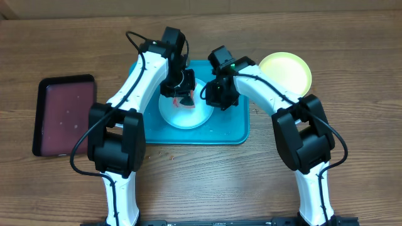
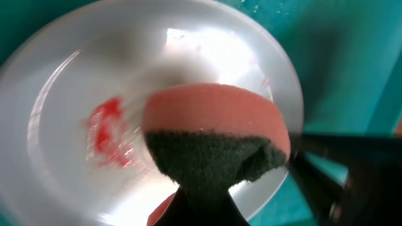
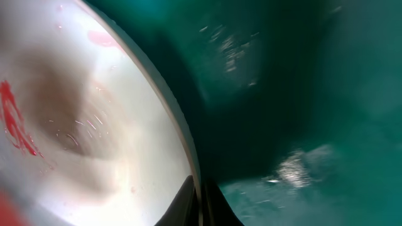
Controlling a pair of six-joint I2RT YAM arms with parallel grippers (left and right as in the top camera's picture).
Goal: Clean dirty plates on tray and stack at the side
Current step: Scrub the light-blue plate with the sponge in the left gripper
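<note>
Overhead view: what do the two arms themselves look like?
Both match: the left arm and right arm have glossy white curved links joined by bulky black joint housings, with black wrist ends. Thin black cables loop alongside each. A small green light glows near the right wrist.

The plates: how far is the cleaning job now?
Done, it seems: the yellow-green plate lies beside the tray. In hand: the left fingers hold a sponge over the white plate, red smear visible; the right fingers grip its rim. Left: finishing and stacking it.
</note>
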